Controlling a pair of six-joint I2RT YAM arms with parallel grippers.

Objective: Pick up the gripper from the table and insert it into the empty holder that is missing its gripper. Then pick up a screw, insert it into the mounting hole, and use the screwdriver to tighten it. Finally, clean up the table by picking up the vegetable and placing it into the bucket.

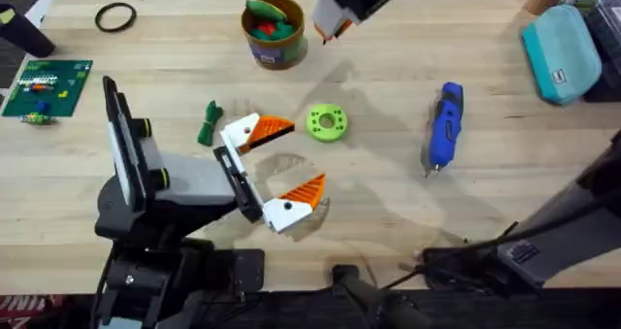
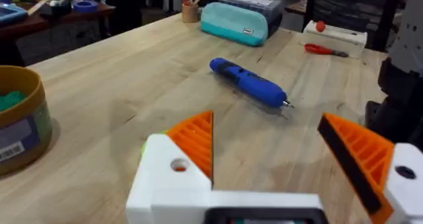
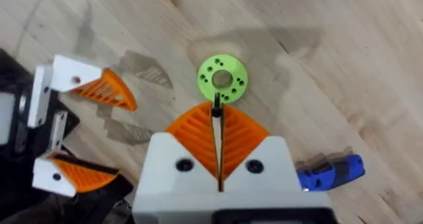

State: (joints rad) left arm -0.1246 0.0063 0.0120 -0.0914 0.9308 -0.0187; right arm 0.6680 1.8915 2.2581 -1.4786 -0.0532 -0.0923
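Above the lime-green holed plastic disc (image 3: 221,78), I am pinching a tiny dark screw (image 3: 216,102), stiff, likely slippery, by one end between the closed right gripper (image 3: 217,113).

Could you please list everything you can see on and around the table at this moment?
Table: one, light wood planks.
Screwdriver: one, blue, lying right of centre.
Disc with holes: one, lime green, centre.
Vegetable: one, dark green, left of the disc.
Bucket: one, tan-yellow with a dark band, far centre, holding green and red items.
Pouch: one, teal, far right.
Ring: one, black, far left.
Circuit board: one, green, left edge.
Scissors: one pair, red handles, beyond the screwdriver.
Left gripper: white with orange pads, open, near the vegetable.
Right gripper: white with orange pads, shut on a small dark item above the disc.
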